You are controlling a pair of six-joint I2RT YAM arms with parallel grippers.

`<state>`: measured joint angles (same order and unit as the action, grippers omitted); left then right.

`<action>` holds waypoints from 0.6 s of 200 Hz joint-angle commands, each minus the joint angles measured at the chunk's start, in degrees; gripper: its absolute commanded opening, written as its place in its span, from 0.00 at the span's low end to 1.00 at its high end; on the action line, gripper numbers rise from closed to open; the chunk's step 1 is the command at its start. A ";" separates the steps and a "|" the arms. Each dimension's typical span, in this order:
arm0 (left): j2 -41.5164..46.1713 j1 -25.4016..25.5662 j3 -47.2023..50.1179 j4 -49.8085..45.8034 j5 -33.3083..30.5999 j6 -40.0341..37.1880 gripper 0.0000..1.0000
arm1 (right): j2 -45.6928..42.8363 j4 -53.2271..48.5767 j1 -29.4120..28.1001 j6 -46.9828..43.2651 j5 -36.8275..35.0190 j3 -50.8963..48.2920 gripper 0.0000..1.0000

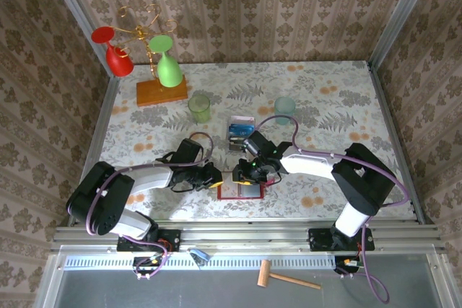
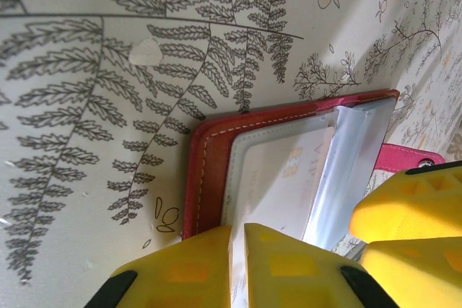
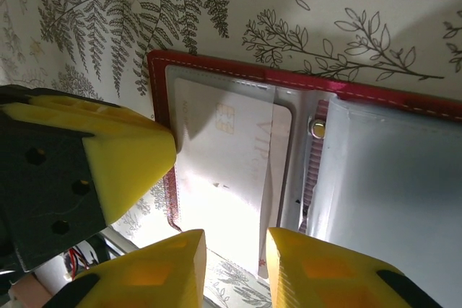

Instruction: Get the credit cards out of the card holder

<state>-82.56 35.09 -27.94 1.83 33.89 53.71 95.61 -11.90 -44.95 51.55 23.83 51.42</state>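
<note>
Top view: card holder (image 1: 240, 190) open at desk (image 1: 339, 106) near edge, left wrist: left claw (image 2: 237, 236) clamped on its edge, right wrist: right claw (image 3: 234, 243) apart over pale credit card (image 3: 224, 171)

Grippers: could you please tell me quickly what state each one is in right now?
Left gripper: closed, pinching the card holder by its edge.
Right gripper: partly open over a white credit card, not clearly gripping it.
</note>
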 commanded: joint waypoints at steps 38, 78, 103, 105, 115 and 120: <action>-0.59 -0.39 0.96 -0.33 0.00 -1.41 0.12 | 2.27 7.06 -0.31 3.95 3.23 -2.05 0.28; -0.39 -0.46 1.29 -0.28 -0.11 -1.42 0.12 | 3.76 7.16 -0.30 4.04 3.08 -2.55 0.28; -0.37 -0.55 1.49 -0.24 -0.14 -1.43 0.12 | 4.29 6.68 -0.27 4.00 2.79 -2.57 0.28; -0.33 -0.55 1.49 -0.31 -0.09 -1.42 0.12 | 4.31 6.60 -0.26 4.00 2.73 -2.60 0.28; -0.27 -0.59 1.49 -0.29 -0.14 -1.42 0.12 | 4.53 6.35 -0.27 3.82 2.62 -2.57 0.28; -0.31 -0.55 1.49 -0.28 -0.13 -1.37 0.12 | 4.58 6.20 -0.30 3.82 2.54 -2.55 0.28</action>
<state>-82.56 35.03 -27.38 2.00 33.89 53.71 99.11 -5.32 -44.95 54.68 26.15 49.41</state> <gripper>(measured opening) 0.121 0.282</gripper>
